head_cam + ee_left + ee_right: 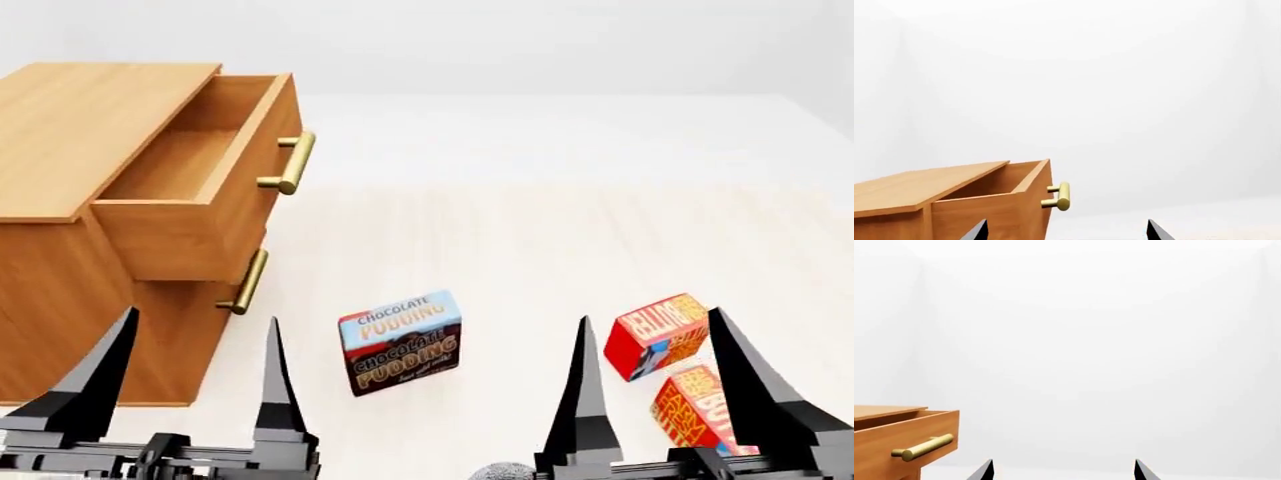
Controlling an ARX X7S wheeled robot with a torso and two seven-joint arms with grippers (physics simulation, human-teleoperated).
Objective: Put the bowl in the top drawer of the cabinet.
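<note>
Two-arm robot facing the cabinet [80, 250], head view with both wrist views. The top drawer [200, 170] stands pulled out, its wooden interior showing nothing inside, its brass handle [291, 162] facing the open table [561, 200]; the lower drawer [200, 310] is shut. The left gripper [194, 365] and the right gripper [654, 365] both sit low at the near edge of the head view, each with its jaws apart and nothing between them; the wrist views show only the black tips, spread wide, with the drawer ahead. The bowl [503, 471] appears only as a sliver of speckled grey at the lower edge of the head view, just beside the right gripper's inner finger and well apart from the cabinet; whether it touches that finger cannot be told. A chocolate pudding box [400, 342] stands tilted on the table between the two grippers' lines, and two red-and-orange boxes [681, 375] lie near the right gripper. As a judgement of progress: the opening of the drawer looks complete, while grasping the bowl, carrying it across to the drawer and releasing it inside all remain.
</note>
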